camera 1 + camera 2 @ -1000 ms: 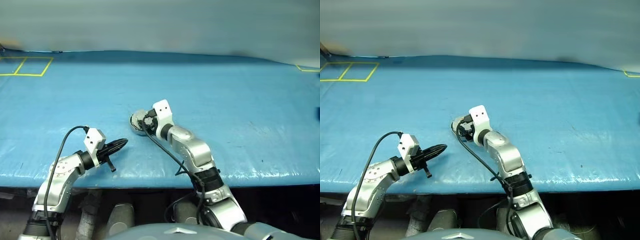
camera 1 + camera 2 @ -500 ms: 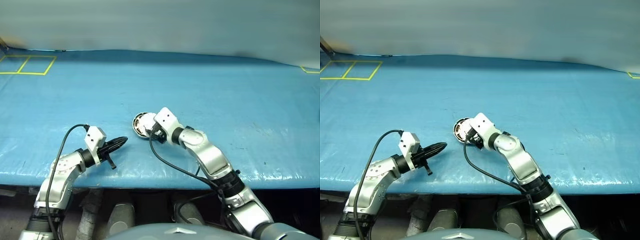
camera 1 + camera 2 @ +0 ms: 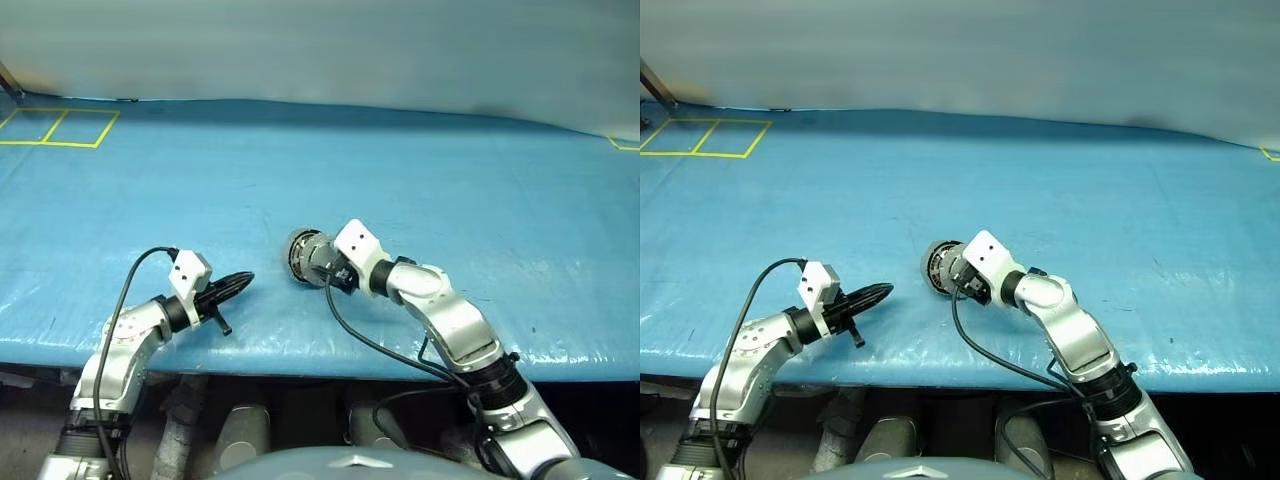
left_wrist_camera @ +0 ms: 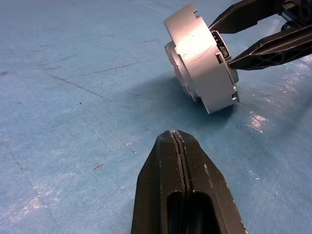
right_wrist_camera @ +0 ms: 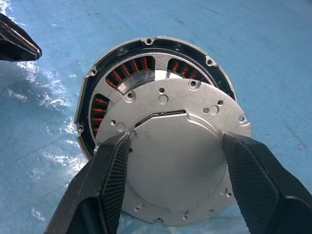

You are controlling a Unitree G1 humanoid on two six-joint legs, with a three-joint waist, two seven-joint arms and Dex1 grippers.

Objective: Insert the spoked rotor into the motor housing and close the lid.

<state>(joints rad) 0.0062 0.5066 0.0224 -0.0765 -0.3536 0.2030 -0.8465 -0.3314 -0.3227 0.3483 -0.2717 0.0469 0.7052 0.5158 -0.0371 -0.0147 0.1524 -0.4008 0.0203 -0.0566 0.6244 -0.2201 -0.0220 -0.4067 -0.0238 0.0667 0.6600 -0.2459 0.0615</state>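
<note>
A blue-covered bench (image 3: 480, 190) carries the motor housing (image 3: 303, 256), tipped on edge near the front. The right gripper (image 5: 173, 161) straddles its silver lid (image 5: 175, 161), fingers wide, seemingly clamping its rim. The left gripper (image 4: 181, 146) is closed, empty. The housing looks heavy, rigid and slippery; the rim seems the safest hold.

Head stereo pair looks down over the blue table (image 3: 480, 180); both wrist cameras (close in) share the housing (image 5: 161, 146).
</note>
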